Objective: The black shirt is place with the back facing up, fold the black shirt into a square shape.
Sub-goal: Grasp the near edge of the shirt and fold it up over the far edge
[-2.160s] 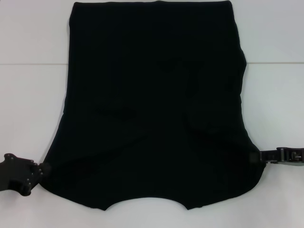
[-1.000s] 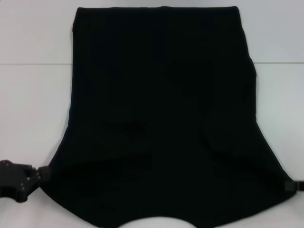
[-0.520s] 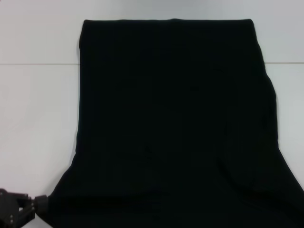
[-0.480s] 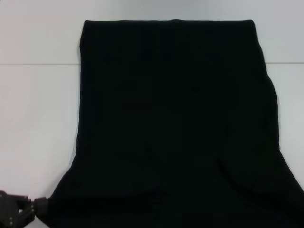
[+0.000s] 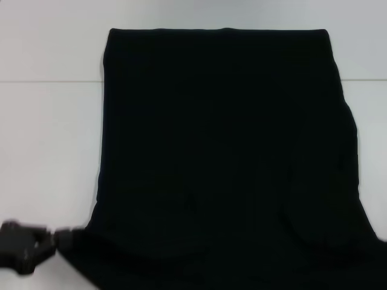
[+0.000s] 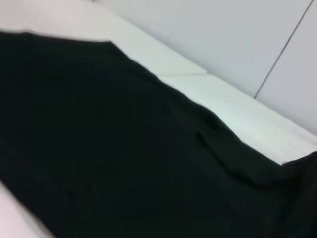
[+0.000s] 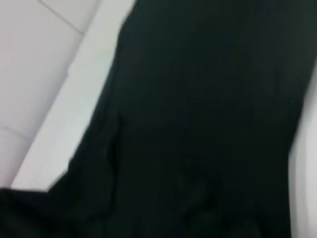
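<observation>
The head cam sits up high and looks forward and down, so it takes in most of the shirt (image 5: 224, 163) spread over the white bench (image 5: 48, 133), with the left pincer (image 5: 57, 240) poking in at the near left corner. Both wrist cams are way closer and lower, skimming across the cloth at a slant. The left wrist cam looks along the shirt (image 6: 124, 148) toward a pale wall (image 6: 223, 39). The right wrist cam is nearly filled by the shirt (image 7: 198, 124). All three share the same cloth and bench.
</observation>
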